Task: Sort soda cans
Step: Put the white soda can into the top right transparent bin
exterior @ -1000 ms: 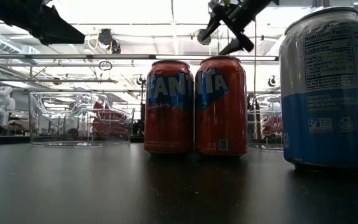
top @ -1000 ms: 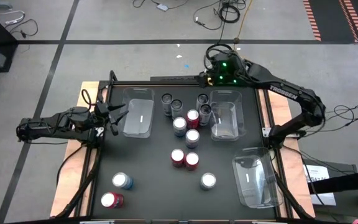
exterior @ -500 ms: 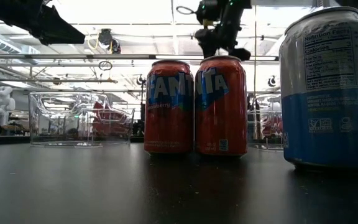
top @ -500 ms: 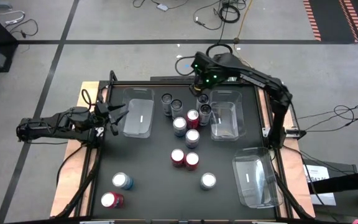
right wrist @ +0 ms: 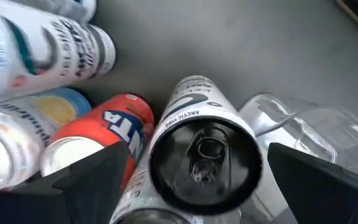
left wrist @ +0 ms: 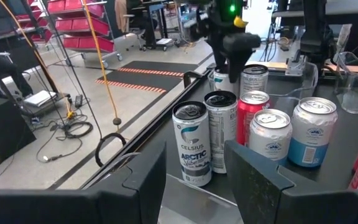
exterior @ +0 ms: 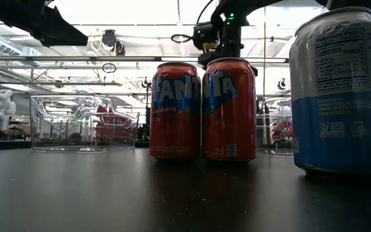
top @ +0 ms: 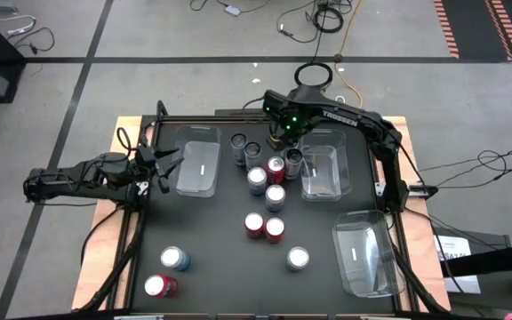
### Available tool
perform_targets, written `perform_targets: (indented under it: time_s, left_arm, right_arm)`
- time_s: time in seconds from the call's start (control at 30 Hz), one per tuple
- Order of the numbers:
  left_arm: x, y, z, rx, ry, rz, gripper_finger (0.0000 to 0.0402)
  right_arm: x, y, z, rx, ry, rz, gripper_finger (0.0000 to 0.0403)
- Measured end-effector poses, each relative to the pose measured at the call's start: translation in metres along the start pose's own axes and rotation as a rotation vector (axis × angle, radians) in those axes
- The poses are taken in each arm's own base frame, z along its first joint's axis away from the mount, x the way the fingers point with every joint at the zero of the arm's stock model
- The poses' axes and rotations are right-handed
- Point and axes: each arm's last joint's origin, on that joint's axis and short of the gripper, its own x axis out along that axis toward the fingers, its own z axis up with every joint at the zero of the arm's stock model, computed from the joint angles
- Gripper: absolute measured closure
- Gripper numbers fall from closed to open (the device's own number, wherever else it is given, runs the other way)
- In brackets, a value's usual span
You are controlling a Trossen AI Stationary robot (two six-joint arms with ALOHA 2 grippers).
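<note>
We see a tall white can (right wrist: 197, 155), dark-lidded and printed "Arctic", standing directly beneath our right claw (right wrist: 191, 171), whose fingers (right wrist: 95, 174) are spread wide on either side of it without touching. Just beside it stand a red Fanta can (right wrist: 114, 127) and a clear tray (right wrist: 303, 134); a blue-and-silver can (right wrist: 39, 115) stands a little beyond. Well away from that claw, at the table's (top: 212, 258) left edge, our left claw (top: 161, 164) hangs partly open, empty, just beside another tray (top: 198, 160).

Probably a robotics lab: taped floor (top: 60, 107), loose cables (top: 314, 18), shelving (left wrist: 79, 25).
</note>
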Motion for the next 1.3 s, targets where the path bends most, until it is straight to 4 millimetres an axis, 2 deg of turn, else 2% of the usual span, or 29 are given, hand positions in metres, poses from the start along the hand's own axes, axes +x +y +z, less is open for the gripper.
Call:
perform_targets:
  time_s: [0.2, 0.3, 0.6, 0.9, 1.13, 1.3]
  left_arm:
    - [0.0, 0.0, 0.0, 0.0, -0.001, 0.0, 0.023]
    - [0.0, 0.0, 0.0, 0.0, 0.0, -0.001, 0.023]
    - [0.0, 0.0, 0.0, 0.0, -0.001, -0.001, 0.023]
    - [0.0, 0.0, 0.0, 0.0, -0.001, -0.008, 0.023]
    - [0.0, 0.0, 0.0, 0.0, -0.001, -0.008, 0.023]
    - [0.0, 0.0, 0.0, -0.001, -0.002, -0.008, 0.023]
  right_arm:
    - [0.013, 0.002, 0.005, -0.009, 0.018, -0.029, 0.0027]
    - [0.015, 0.002, 0.005, -0.003, 0.021, -0.042, 0.0041]
    - [0.015, 0.001, 0.003, 0.019, 0.045, -0.049, 0.0165]
    - [0.011, 0.002, 0.002, 0.01, 0.024, -0.037, 0.0165]
    - [-0.027, -0.004, -0.005, 0.024, -0.118, 0.03, 0.016]
    - [-0.069, -0.015, -0.017, 0.048, -0.273, 0.086, 0.016]
